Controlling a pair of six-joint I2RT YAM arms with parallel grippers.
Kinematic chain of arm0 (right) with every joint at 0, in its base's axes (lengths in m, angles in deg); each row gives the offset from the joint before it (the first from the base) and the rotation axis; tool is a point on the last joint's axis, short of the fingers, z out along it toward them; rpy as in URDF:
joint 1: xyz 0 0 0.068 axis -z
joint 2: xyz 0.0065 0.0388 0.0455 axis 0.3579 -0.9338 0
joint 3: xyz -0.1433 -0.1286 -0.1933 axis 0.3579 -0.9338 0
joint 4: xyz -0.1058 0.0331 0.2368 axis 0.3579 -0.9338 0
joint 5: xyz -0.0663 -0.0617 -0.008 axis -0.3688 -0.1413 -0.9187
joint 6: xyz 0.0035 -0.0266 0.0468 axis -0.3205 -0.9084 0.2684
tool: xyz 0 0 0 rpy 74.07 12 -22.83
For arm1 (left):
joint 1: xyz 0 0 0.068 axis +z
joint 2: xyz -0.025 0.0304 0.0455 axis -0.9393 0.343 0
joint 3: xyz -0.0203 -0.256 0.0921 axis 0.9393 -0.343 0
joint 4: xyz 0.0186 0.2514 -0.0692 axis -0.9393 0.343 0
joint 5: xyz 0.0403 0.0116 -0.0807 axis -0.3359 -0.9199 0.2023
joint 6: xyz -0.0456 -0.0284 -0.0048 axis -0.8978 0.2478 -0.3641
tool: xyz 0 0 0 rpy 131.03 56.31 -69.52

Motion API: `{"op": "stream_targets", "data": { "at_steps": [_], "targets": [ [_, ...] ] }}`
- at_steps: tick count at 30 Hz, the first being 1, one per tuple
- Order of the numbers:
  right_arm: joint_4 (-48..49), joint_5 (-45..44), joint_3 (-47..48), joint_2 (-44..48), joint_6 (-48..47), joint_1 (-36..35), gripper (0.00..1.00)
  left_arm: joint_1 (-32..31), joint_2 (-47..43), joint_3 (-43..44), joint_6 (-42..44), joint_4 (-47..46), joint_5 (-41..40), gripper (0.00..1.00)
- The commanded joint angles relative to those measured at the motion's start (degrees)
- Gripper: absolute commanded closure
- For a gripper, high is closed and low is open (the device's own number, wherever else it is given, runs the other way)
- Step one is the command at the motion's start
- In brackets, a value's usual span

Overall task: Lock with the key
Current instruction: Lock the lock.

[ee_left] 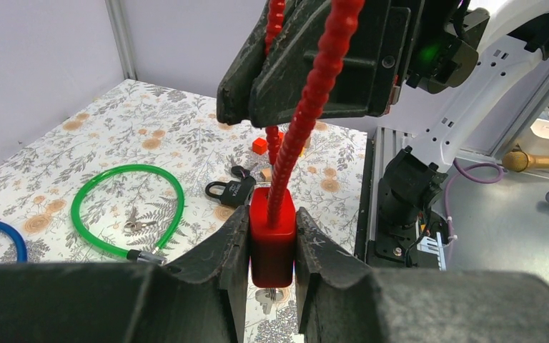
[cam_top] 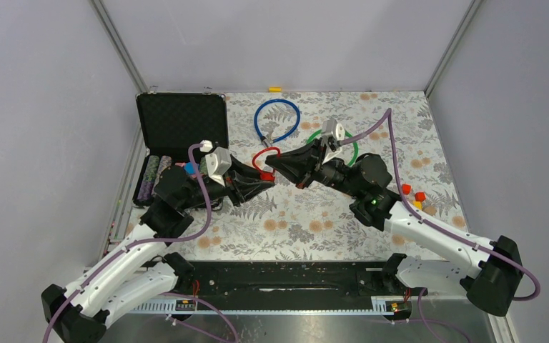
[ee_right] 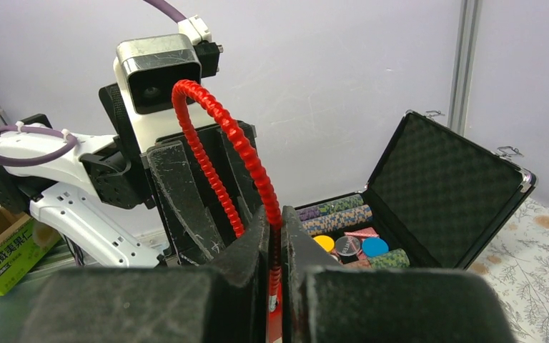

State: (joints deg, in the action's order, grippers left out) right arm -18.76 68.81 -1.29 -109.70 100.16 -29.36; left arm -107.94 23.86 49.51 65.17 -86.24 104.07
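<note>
My left gripper (ee_left: 272, 246) is shut on the red lock body (ee_left: 271, 239) of a red cable lock and holds it above the table. Silver keys lie on the cloth below the body. The ribbed red cable (ee_left: 313, 93) rises from the body in a loop. My right gripper (ee_right: 274, 239) is shut on the red cable (ee_right: 256, 168) near its free end, just over the lock body. In the top view the two grippers meet at the red lock (cam_top: 266, 174) in the middle of the table; my left gripper (cam_top: 261, 183) is on the left, my right gripper (cam_top: 275, 163) on the right.
A green cable lock (cam_top: 352, 148) and a blue cable lock (cam_top: 277, 120) lie behind the grippers. A black padlock (ee_left: 230, 191) and loose keys (ee_left: 137, 225) lie on the floral cloth. An open black case (cam_top: 181, 123) with poker chips stands at back left. Small coloured blocks (cam_top: 413, 195) lie at right.
</note>
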Motion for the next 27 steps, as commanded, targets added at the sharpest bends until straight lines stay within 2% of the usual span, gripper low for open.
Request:
{"op": "stream_targets", "data": {
  "at_steps": [1,15,27],
  "targets": [
    [-3.7,2.0,1.0,-1.2,-2.4,-2.3,1.00,0.3,-1.1,0.8,-1.1,-9.5,-0.5,1.00],
    [-4.8,0.1,0.9,-1.7,-4.4,-4.3,1.00,0.4,-1.9,-0.4,-1.9,-12.3,-2.1,1.00],
    [-5.7,-4.0,0.3,-1.2,-4.5,-4.3,1.00,1.1,-2.8,-1.0,-3.2,-15.3,0.7,1.00]
  ]
}}
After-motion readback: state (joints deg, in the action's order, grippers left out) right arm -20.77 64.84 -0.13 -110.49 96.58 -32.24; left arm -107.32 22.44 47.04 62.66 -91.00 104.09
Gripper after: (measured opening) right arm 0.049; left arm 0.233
